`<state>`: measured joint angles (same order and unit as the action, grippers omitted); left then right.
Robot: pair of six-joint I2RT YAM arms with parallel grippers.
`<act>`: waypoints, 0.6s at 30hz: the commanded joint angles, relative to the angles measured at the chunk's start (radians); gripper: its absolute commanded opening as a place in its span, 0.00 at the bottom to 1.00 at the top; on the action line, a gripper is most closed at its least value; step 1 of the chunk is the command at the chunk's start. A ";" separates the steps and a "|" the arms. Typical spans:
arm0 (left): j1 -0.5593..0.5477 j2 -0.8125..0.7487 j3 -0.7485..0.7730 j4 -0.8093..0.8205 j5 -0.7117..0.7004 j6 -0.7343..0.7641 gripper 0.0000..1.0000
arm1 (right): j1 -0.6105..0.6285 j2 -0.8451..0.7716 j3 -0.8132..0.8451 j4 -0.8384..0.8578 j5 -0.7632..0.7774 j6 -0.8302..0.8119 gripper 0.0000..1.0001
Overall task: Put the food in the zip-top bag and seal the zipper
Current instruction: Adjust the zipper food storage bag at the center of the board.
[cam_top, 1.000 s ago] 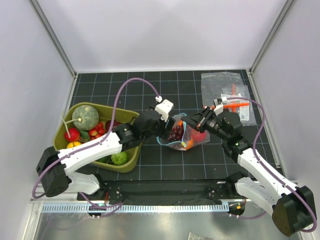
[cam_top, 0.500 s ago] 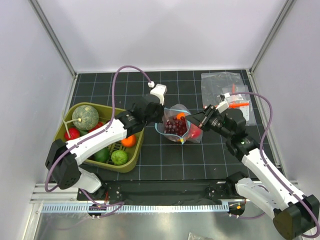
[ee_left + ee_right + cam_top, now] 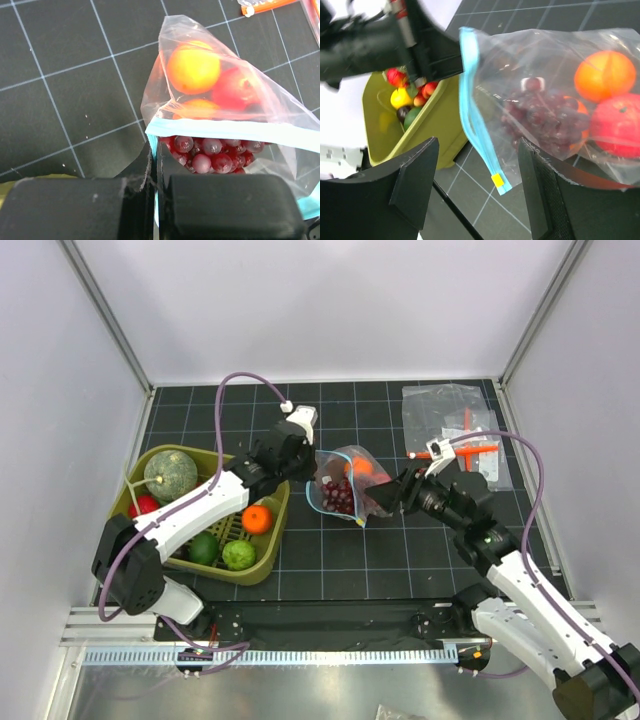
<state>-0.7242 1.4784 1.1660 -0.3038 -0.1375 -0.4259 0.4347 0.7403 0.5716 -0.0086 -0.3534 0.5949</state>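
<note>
Between the two arms, above the table point(image 3: 300, 410): one clear bag point(image 3: 345, 483); whether its bottom rests on the table cannot be told.
Bag contents, counted: two oranges point(image 3: 193, 67), one red fruit point(image 3: 235, 89), one bunch of grapes point(image 3: 210, 152). All four lie inside the film.
Zipper strip point(image 3: 240, 132): one pale blue band across the mouth, with a yellow tab at its end in the right wrist view. The mouth appears unsealed.
Left pincer point(image 3: 154, 180): closed on the bag's corner, at the end of the zipper strip.
Right pincer point(image 3: 478, 165): jaws spread wide and gripping nothing. The bag lies just beyond one finger; contact cannot be told.
Handling, film: judged thin, soft, crinkly and slippery. It should fold under any push.
Handling, load: toy fruit is judged light, but round pieces may roll toward a tilted mouth.
Grip point: take the strip, the stiffest part, at the end opposite the left pincer, then press along its length.
Tray point(image 3: 270, 562): one, left of the bag; it holds, among other pieces, one melon point(image 3: 170, 472), one orange ball point(image 3: 257, 518), two green balls point(image 3: 238, 555) and some red pieces.
</note>
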 commanded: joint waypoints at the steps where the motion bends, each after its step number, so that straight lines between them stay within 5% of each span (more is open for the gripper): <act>1: 0.017 0.003 -0.003 0.034 0.062 -0.030 0.01 | 0.045 -0.018 -0.010 0.087 0.008 -0.105 0.70; 9: 0.060 0.017 -0.012 0.032 0.081 -0.037 0.00 | 0.364 0.143 0.059 0.015 0.325 -0.308 0.63; 18: 0.088 0.026 -0.014 0.006 0.065 -0.033 0.00 | 0.467 0.149 -0.009 0.079 0.527 -0.389 0.60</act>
<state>-0.6495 1.4975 1.1503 -0.3050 -0.0776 -0.4572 0.8822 0.8940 0.5713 -0.0002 0.0597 0.2661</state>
